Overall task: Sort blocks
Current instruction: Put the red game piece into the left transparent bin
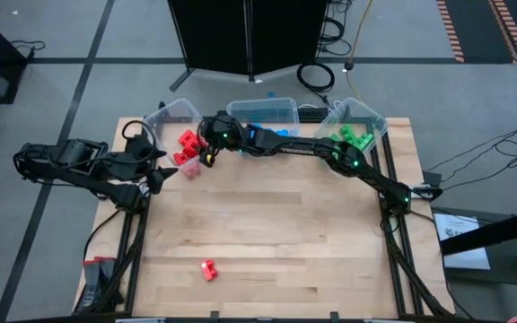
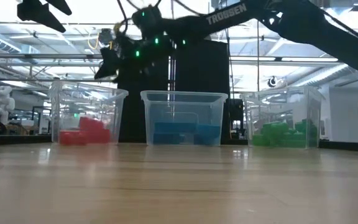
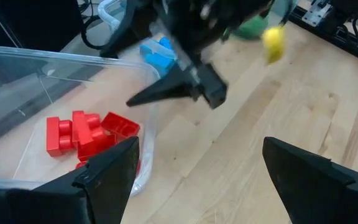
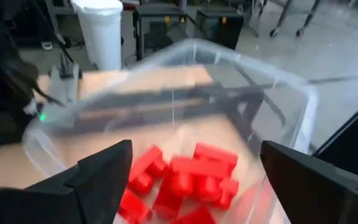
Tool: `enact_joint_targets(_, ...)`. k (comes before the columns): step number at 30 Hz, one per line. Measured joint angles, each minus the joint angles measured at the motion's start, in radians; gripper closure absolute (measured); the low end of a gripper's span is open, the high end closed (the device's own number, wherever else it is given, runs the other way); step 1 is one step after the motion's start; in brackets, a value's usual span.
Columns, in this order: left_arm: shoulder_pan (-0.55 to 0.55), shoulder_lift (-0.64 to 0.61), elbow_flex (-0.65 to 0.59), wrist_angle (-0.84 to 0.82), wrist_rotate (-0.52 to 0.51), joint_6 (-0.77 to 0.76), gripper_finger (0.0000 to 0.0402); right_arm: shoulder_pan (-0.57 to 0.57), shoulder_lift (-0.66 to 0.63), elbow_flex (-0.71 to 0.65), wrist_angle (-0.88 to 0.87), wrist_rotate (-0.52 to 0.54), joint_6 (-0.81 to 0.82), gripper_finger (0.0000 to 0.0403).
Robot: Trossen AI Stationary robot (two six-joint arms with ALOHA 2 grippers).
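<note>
Red blocks [image 1: 187, 148] lie in the left clear bin [image 1: 170, 115], also seen in the right wrist view [image 4: 185, 177] and the left wrist view [image 3: 89, 134]. Blue blocks [image 1: 281, 132] fill the middle bin and green blocks [image 1: 355, 136] the right bin. One red block [image 1: 209, 269] lies alone on the table near its near edge. My right gripper [image 1: 206, 154] reaches across the far side and hangs open over the red bin [image 4: 191, 180], touching nothing. My left gripper [image 1: 158, 170] is open by the table's left edge, beside that bin [image 3: 197, 174].
The three clear bins stand in a row along the table's far edge [image 2: 182, 118]. My right arm [image 1: 312, 151] stretches in front of the middle and right bins. Bare wood [image 1: 276, 224] spans the table's middle and near part, apart from the lone red block.
</note>
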Motion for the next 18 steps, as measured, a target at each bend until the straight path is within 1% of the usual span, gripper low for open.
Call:
enact_joint_targets(2, 0.0, 0.0, 0.0, -0.001, 0.0, 0.0, 0.0066, 0.008, -0.002, 0.07, -0.054, 0.0, -0.027, 0.0052)
enact_joint_targets(4, 0.0, 0.0, 0.0, -0.003, 0.0, 0.0, 0.0066, 0.02, -0.019, 0.144, -0.12, -0.01, -0.089, 0.0054)
enact_joint_targets(6, 0.0, 0.0, 0.0, -0.006, 0.0, 0.002, 0.0066, 0.038, -0.089, 0.118, -0.088, -0.035, -0.158, 0.0055)
enact_joint_targets(8, 0.0, 0.0, 0.0, -0.006, 0.0, 0.003, 0.0066, 0.058, -0.154, 0.112, -0.117, -0.051, -0.215, 0.0055)
enact_joint_targets(11, 0.0, 0.0, 0.0, -0.006, 0.0, 0.008, 0.0066, 0.095, -0.261, 0.113, -0.245, -0.053, -0.27, 0.0055)
enact_joint_targets(13, 0.0, 0.0, 0.0, -0.006, 0.0, 0.009, 0.0066, 0.127, -0.323, 0.113, -0.354, -0.063, -0.273, 0.0055)
enact_joint_targets(15, 0.0, 0.0, 0.0, -0.006, -0.001, 0.009, 0.0066, 0.163, -0.365, 0.114, -0.442, -0.106, -0.246, 0.0055)
enact_joint_targets(18, 0.0, 0.0, 0.0, -0.007, -0.001, 0.01, 0.0066, 0.235, -0.377, 0.114, -0.52, -0.152, -0.169, 0.0055)
